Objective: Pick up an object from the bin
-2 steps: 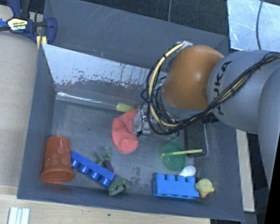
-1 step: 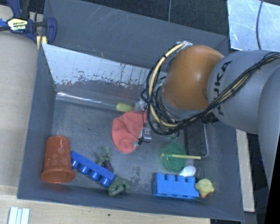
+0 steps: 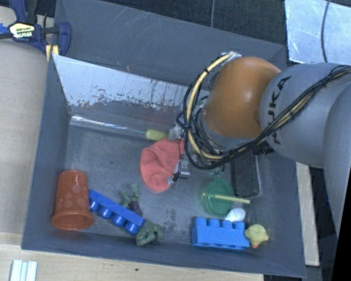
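Observation:
My gripper is low in the middle of the bin, under the arm's orange cover, and only a small metal part of it shows. It sits right against the right edge of a pink, soft, rounded lump. Just to its right lies a green round lid-like piece with a pale yellow-green stick across it. A black flat thing lies beyond that, partly under the arm. Whether anything is held cannot be made out.
An orange ribbed cup lies at the front left beside a long blue brick. Dark green toy figures sit at the front. A chunky blue block, a white ball and a yellow piece are at the front right.

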Robot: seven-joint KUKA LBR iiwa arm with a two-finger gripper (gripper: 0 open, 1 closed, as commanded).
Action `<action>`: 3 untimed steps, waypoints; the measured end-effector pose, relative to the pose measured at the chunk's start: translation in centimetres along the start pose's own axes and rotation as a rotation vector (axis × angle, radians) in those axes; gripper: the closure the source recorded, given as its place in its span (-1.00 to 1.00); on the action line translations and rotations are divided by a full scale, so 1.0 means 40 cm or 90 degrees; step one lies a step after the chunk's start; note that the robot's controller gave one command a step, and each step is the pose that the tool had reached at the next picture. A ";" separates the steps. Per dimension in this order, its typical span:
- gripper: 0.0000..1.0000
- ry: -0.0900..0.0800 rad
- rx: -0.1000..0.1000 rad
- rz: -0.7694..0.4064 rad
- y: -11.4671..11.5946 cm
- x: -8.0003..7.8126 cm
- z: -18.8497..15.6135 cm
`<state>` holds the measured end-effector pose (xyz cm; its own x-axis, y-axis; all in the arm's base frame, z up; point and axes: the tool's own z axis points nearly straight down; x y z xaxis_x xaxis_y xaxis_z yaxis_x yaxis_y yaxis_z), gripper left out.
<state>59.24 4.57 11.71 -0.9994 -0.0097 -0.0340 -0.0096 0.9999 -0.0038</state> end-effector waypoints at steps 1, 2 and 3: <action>-1.00 -0.003 0.000 -0.004 -0.008 0.030 0.107; 1.00 -0.013 -0.001 0.004 -0.005 0.022 0.130; 1.00 -0.012 -0.001 0.007 -0.005 0.023 0.119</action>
